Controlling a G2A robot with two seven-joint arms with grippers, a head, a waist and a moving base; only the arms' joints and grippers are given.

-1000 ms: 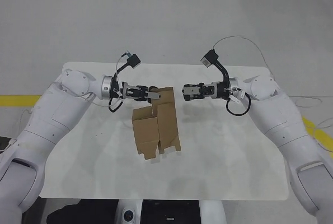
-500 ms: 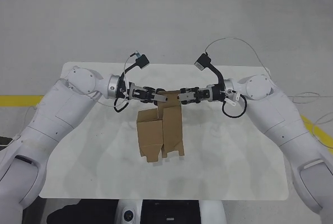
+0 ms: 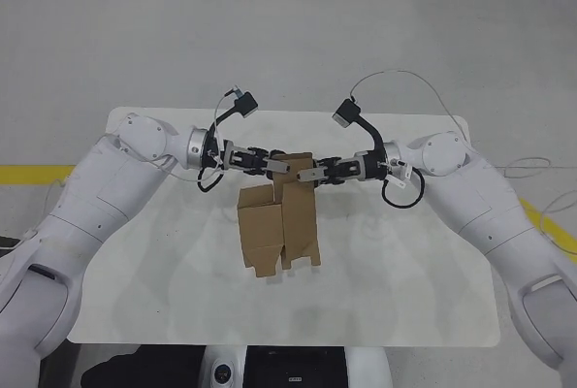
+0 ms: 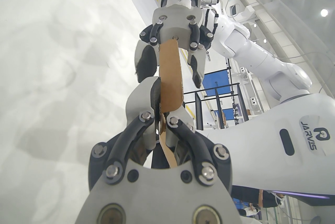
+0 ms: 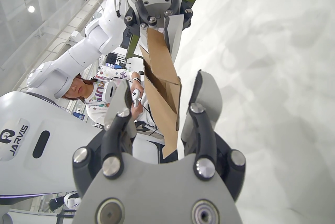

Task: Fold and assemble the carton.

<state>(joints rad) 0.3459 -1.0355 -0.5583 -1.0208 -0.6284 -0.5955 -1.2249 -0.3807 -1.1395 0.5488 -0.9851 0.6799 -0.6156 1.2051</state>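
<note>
Left pincer (image 3: pixel 272 167) was clamped on the far top flap of the carton (image 3: pixel 276 218); my left wrist view had cardboard pinched between both fingers. Right pincer (image 3: pixel 308 174) was spread wide, fingers on either side of the same flap's edge, not squeezing it. The two pincers faced each other, nearly tip to tip, at that flap. Carton was mid-bench (image 3: pixel 172 291), brown, partly unfolded, near flaps toward the robot. I couldn't tell whether its underside rested on the bench or hung just off it.
</note>
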